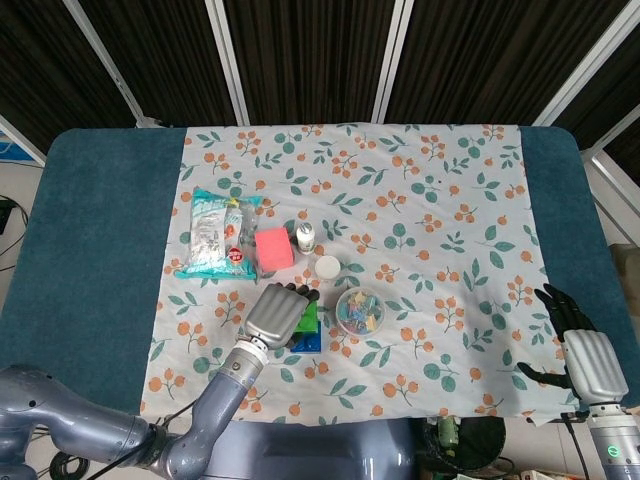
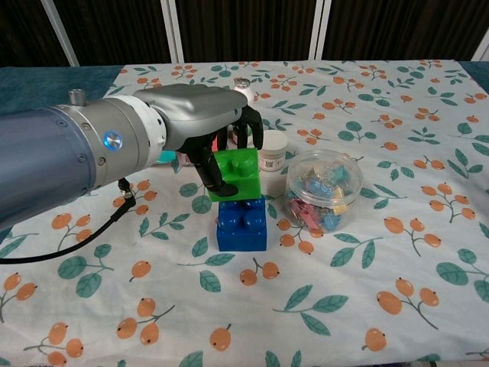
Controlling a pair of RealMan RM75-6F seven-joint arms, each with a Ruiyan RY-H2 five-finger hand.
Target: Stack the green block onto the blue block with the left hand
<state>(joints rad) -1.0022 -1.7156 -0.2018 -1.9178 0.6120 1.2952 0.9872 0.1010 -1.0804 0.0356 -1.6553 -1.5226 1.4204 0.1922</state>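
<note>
Your left hand (image 2: 200, 122) grips the glossy studded green block (image 2: 235, 174), held right above the blue block (image 2: 241, 222); your right hand (image 1: 590, 363) rests empty, fingers spread.

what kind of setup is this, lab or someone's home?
Probably a lab or a data-collection bench: the table has a floral cloth laid with small props like toy blocks and a tub of clips, dark slatted panels stand behind it, and cables show at the edges.

Teal table (image 1: 95, 250) under a floral cloth (image 1: 440, 220) with blue block (image 2: 242, 224), clip tub (image 2: 322, 189).
</note>
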